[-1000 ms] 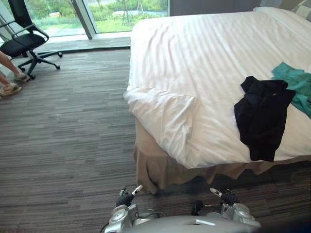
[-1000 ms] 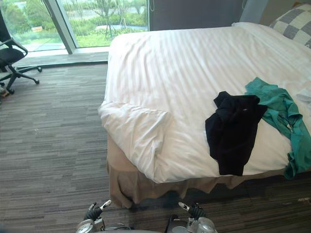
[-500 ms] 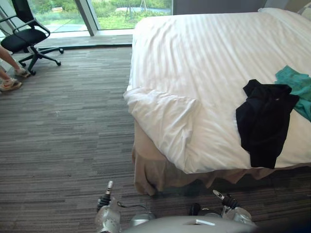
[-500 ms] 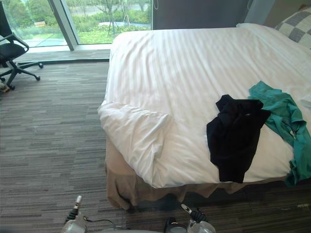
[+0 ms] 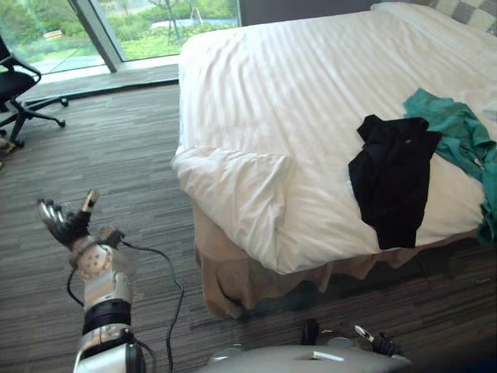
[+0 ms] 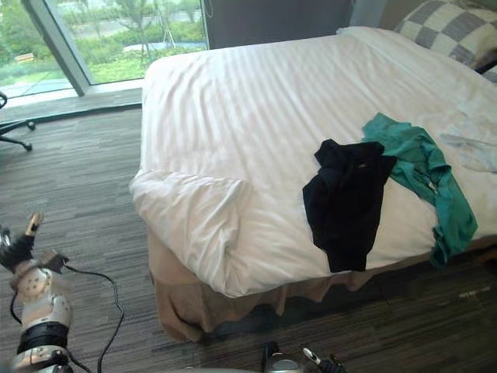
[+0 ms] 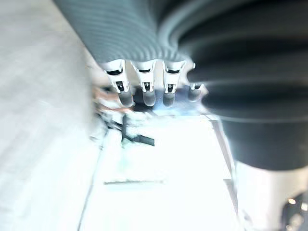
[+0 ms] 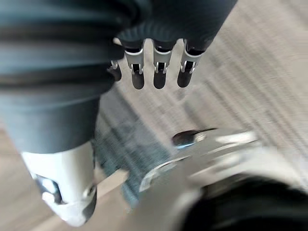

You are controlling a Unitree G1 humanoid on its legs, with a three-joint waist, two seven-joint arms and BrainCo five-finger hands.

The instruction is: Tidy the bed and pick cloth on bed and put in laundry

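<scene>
Obs.: bed [image 5: 311, 93] stands ahead, white striped duvet mostly smooth, with one duvet corner [image 5: 241, 175] folded back on itself at the near left.

Two loose cloths lie on the near right part of the bed. A black garment [image 5: 392, 175] lies crumpled, its lower end trailing down to the near edge. A teal garment [image 5: 450, 132] touches it on the far side, one end also hanging toward the edge.

Left hand [image 5: 68, 224] is up over the carpet floor [image 5: 116, 155], well apart from the bed, fingers spread and relaxed, holding nothing. Right hand [image 8: 160, 72] sits low near the body, fingers straight, also empty.

Handling, my judgement: both garments look light, limp and unlikely to slip. They will sag and trail when lifted, so a pinch on a single layer may drag a sleeve along the duvet. Better to gather the bunched upper part of the black garment, where the folds stack thickest, and close round the bundle. The two pieces touch, so lifting one may tug the other.
</scene>
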